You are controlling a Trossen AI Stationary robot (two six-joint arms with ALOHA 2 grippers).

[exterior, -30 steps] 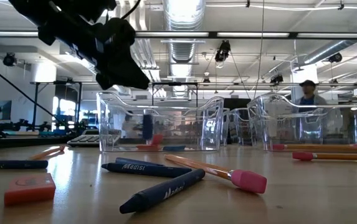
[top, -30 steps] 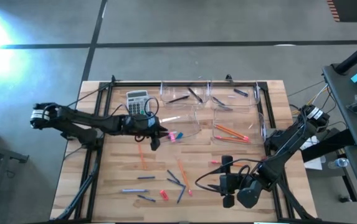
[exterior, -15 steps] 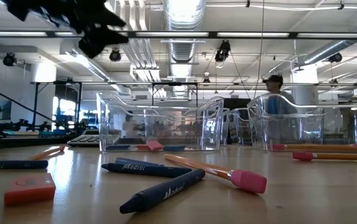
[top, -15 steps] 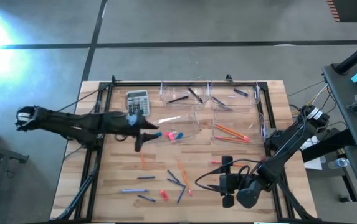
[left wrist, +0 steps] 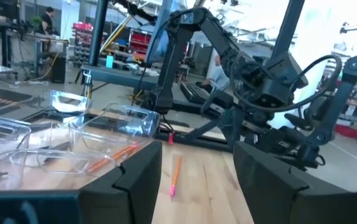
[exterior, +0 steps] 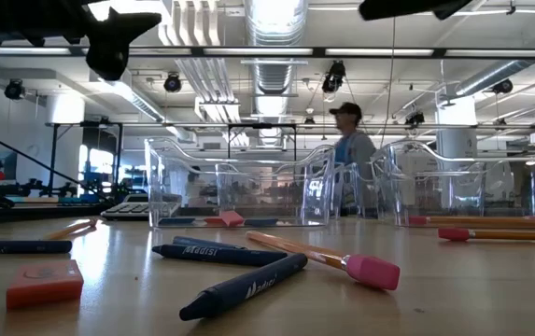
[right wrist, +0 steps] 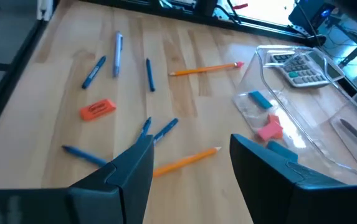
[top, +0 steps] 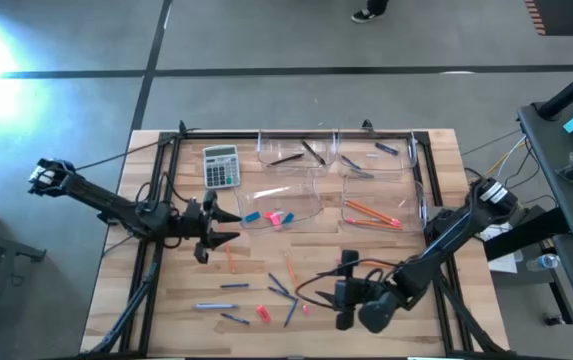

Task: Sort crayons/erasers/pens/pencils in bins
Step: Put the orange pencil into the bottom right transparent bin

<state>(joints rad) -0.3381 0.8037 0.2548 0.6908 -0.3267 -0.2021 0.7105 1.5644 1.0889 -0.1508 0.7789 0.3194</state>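
Hovering Grippers, Half-Sorted Table

Hanging above the table's left side, the left gripper (top: 216,226) has its fingers spread and nothing between them. It sits just beside the near-left bin (top: 311,200), which holds erasers (top: 278,217), pink and light blue. The right gripper (top: 345,291) hovers over the table's front, fingers also spread and empty, near the loose items.

Four clear bins stand in a block toward the back. The near-right bin (top: 406,205) holds orange pencils (top: 371,213). The two far bins hold a few dark sticks. A grey calculator (top: 221,165) lies left of the bins.

Loose on the wood in front: an orange pencil (top: 292,274), another pencil (top: 230,259) near the left gripper, several blue crayons (top: 221,306), and an orange-red eraser (top: 263,313). A person (exterior: 349,149) shows in the room beyond the bins.
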